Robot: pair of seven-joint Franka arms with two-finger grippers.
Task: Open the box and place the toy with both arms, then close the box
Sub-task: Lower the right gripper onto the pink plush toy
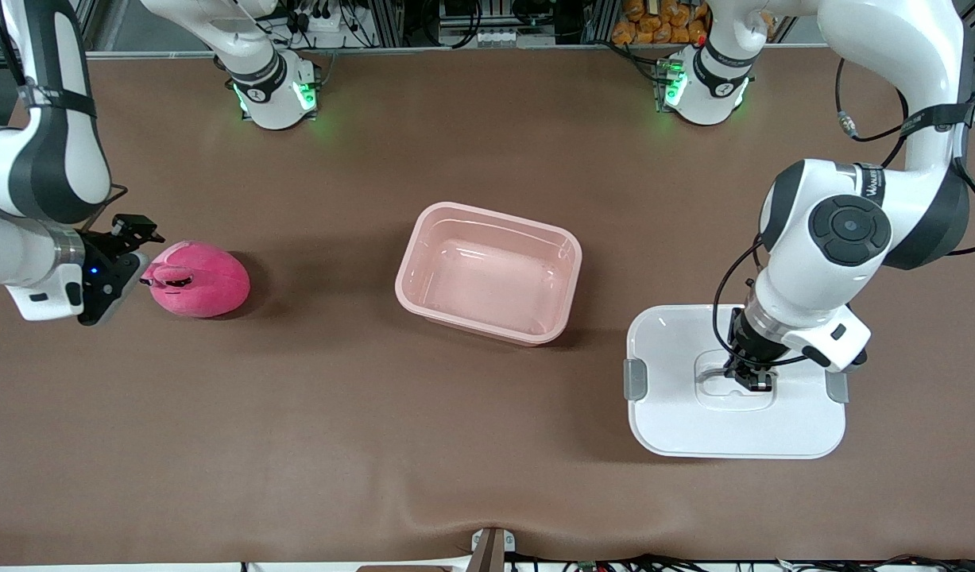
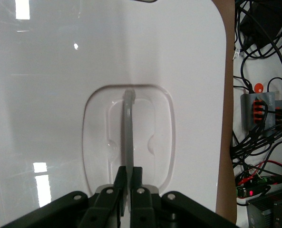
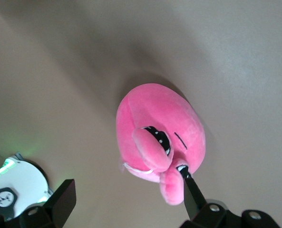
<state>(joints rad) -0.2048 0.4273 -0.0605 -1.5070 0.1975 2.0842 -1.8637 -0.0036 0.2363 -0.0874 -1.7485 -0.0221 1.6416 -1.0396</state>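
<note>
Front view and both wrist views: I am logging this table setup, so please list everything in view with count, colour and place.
box: one, pale pink, open and empty, mid-table.
lid: one, white with grey side clips, held up over the table toward the left arm's end, nearer the front camera than the box.
lid handle: one, grey, in the lid's recessed centre.
toy: one, hot pink plush with dark eyes, on the table toward the right arm's end.
table: one, brown surface.
left gripper: one, black, shut on the lid handle.
right gripper: one, black, open, above the toy and short of it, no finger touching it.
</note>
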